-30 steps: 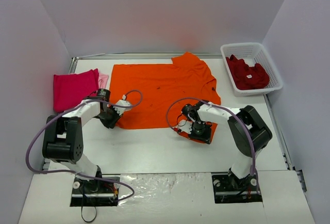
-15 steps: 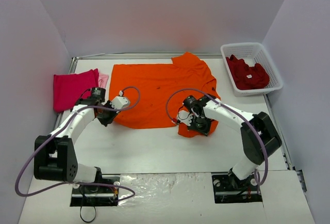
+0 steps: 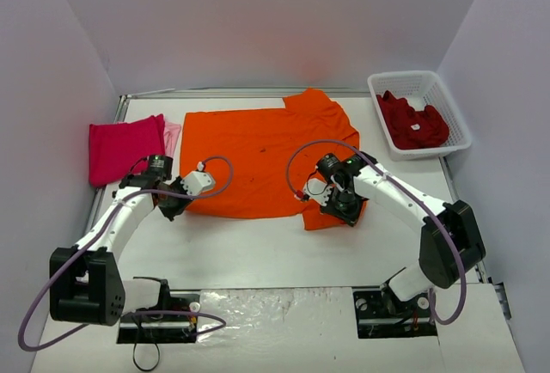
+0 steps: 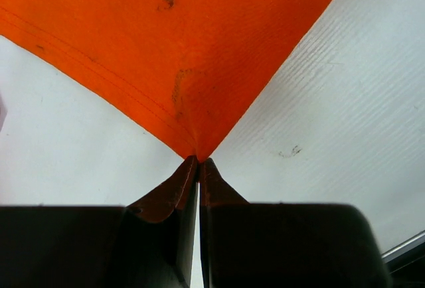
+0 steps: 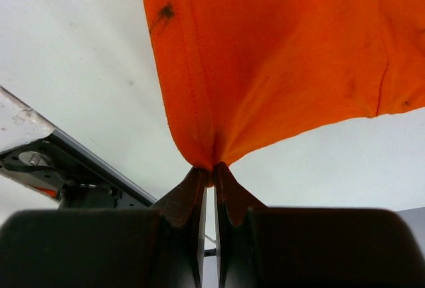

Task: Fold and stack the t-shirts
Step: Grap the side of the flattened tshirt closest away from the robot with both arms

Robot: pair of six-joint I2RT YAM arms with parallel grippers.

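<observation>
You have the white table (image 3: 258, 253) under both arms. On it the orange t-shirt (image 3: 258, 154) lies spread flat. It begins at the 2 pairs of jaws, fills the space between them, and goes on beyond them toward the far wall.

The magenta t-shirt (image 3: 120, 148) lies folded beyond the left jaws and to their left, near them but apart. The white basket (image 3: 421, 76) stands beyond the right jaws and to their right, well apart from them. The dark red t-shirts (image 3: 412, 124) lie bunched inside it. From the pale pink t-shirt (image 3: 173, 135) you see only a narrow strip beyond the left jaws, between the magenta one and the orange one.

The left gripper (image 4: 199, 162) is clenched on the near left corner of the orange t-shirt. In the left wrist view the cloth narrows to 1 point exactly where the fingers meet. The right gripper (image 5: 212, 167) is also clenched on the orange t-shirt, at its near right edge. There the hem is gathered into a small bunch between the fingers, and the cloth fans out from them.
</observation>
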